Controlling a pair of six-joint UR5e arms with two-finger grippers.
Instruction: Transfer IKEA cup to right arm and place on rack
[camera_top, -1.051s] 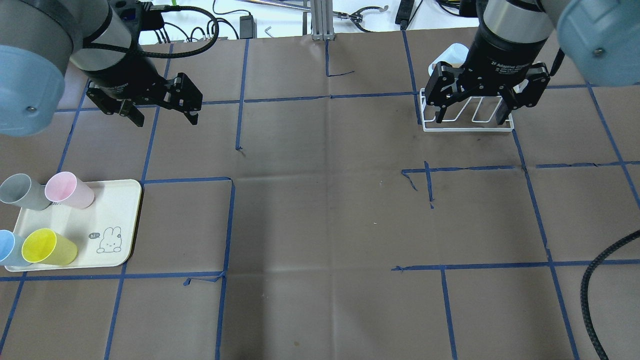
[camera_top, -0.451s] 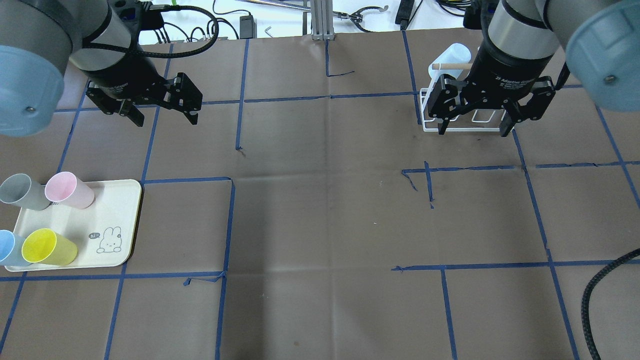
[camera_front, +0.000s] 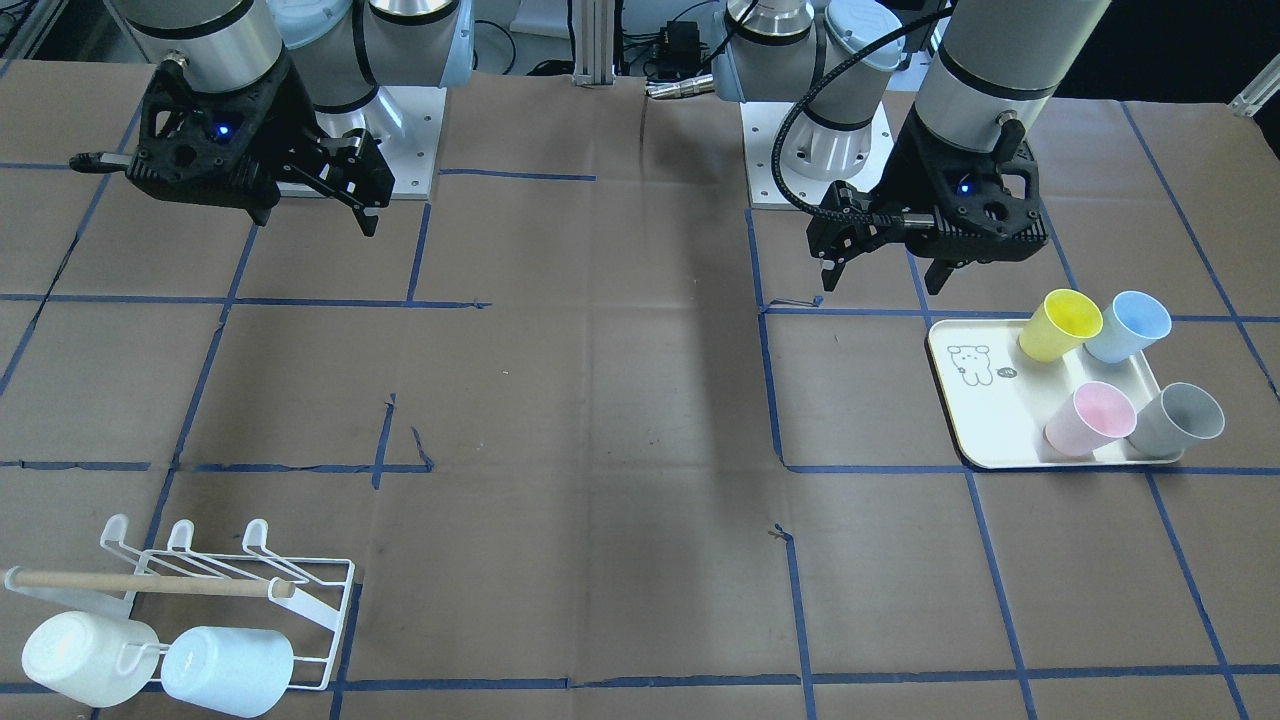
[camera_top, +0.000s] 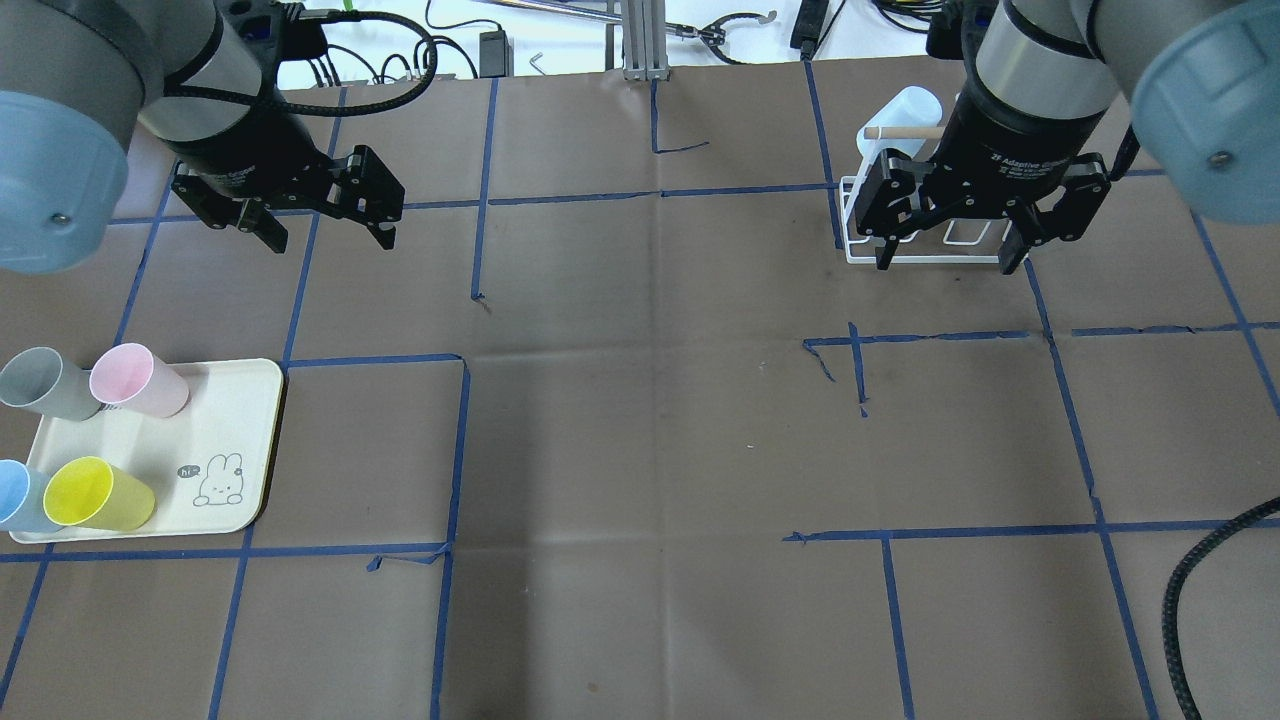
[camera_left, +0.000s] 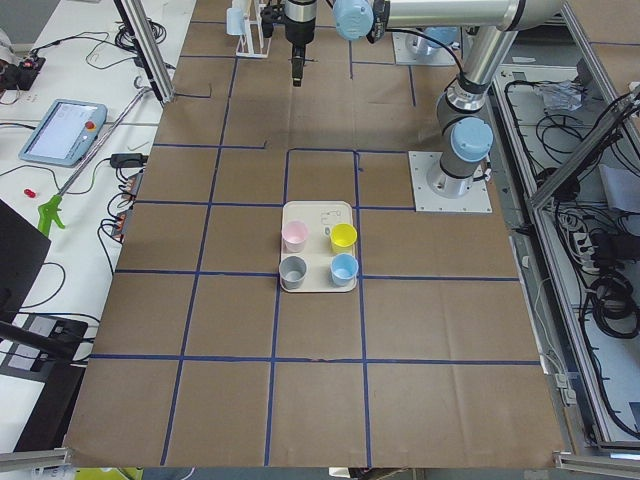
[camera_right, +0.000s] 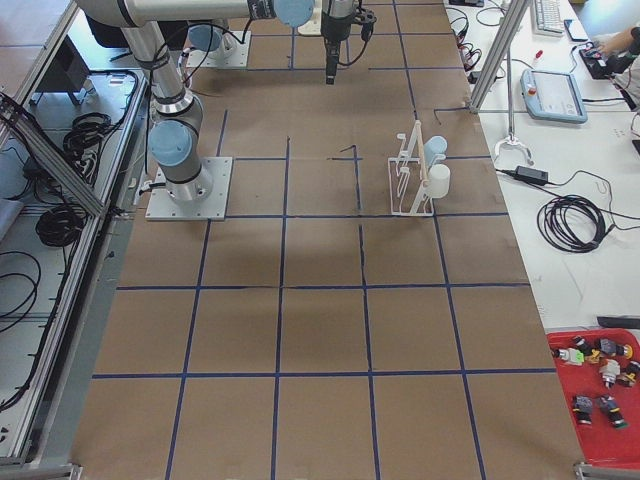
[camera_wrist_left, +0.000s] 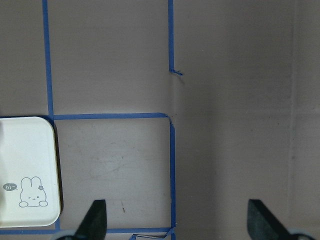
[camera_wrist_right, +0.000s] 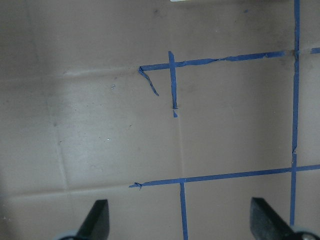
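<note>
The white wire rack (camera_front: 322, 602) with its wooden dowel handle stands at the far right of the table and also shows in the overhead view (camera_top: 935, 245). A white cup (camera_front: 85, 660) and a pale blue cup (camera_front: 230, 670) hang on it. My right gripper (camera_top: 944, 262) is open and empty, above bare table short of the rack. My left gripper (camera_top: 330, 240) is open and empty, above bare table beyond the tray. Yellow (camera_top: 95, 493), blue (camera_top: 15, 497), pink (camera_top: 135, 380) and grey (camera_top: 40, 383) cups lie on the cream tray (camera_top: 215, 420).
Blue tape lines grid the brown paper table cover. The tray's corner shows in the left wrist view (camera_wrist_left: 25, 170). The right wrist view shows only paper and tape between its fingertips (camera_wrist_right: 97, 220). Cables and tools lie past the table's far edge (camera_top: 730, 25).
My right gripper, open, drew back slightly over bare table toward the robot's side, uncovering the pale blue cup and the dowel. It has since held still. The left arm has not moved.
</note>
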